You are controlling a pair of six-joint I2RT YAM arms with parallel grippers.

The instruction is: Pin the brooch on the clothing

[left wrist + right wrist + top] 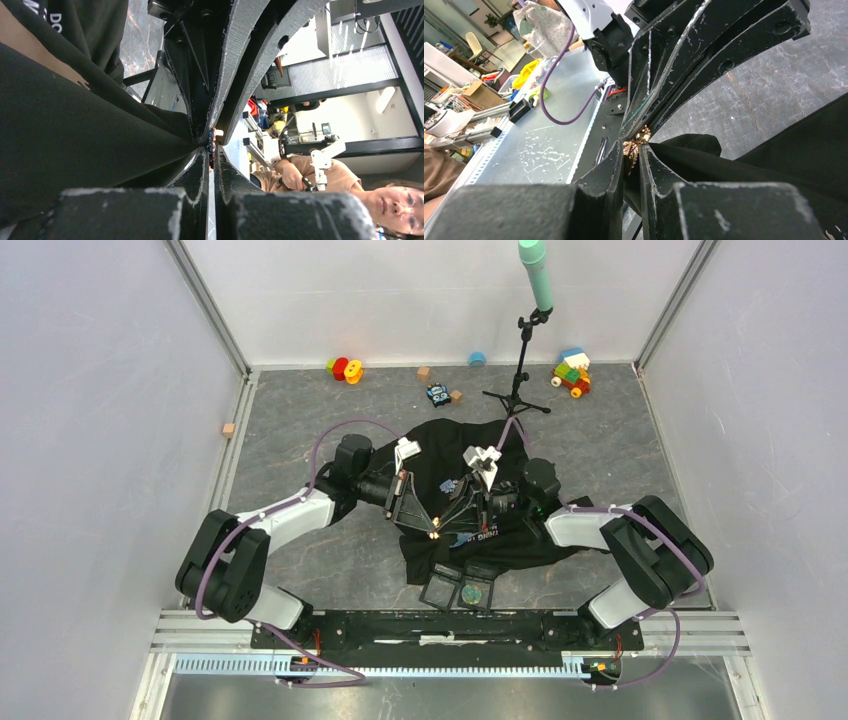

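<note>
Right in the middle of the shirt (450,445) we have the 2 tools nose to nose. The right gripper (632,151) is pinching the brooch (634,144), a glittery gold cluster sitting just between its tips, and the left gripper (212,150) is pressed together right against it, black cloth drawn up in tight folds to its tips. Whether it nips cloth or the brooch's edge, we cannot tell. The shirt lies spread on the grey table (330,550), gathered into a small peak where the tips meet. Now the dangers, as we judge them. The brooch is small and knobbly, so a slight twist from either side could pop it out of that narrow pinch and lose it in the folds. The cloth is soft and loose, so a pull from the left could drag the peak away from the pin or let the fold slip free. With both tools crowded on 1 spot they could knock each other, and we cannot see the pin or clasp at all, so a miss would be hard to catch. On to textures: the shirt is matte black, creasing in long soft ridges. The brooch is bumpy and bright. The fingers (599,200) are black and rough, with pale scuffed edges. The table is hard, with a marbled grey pattern.
</note>
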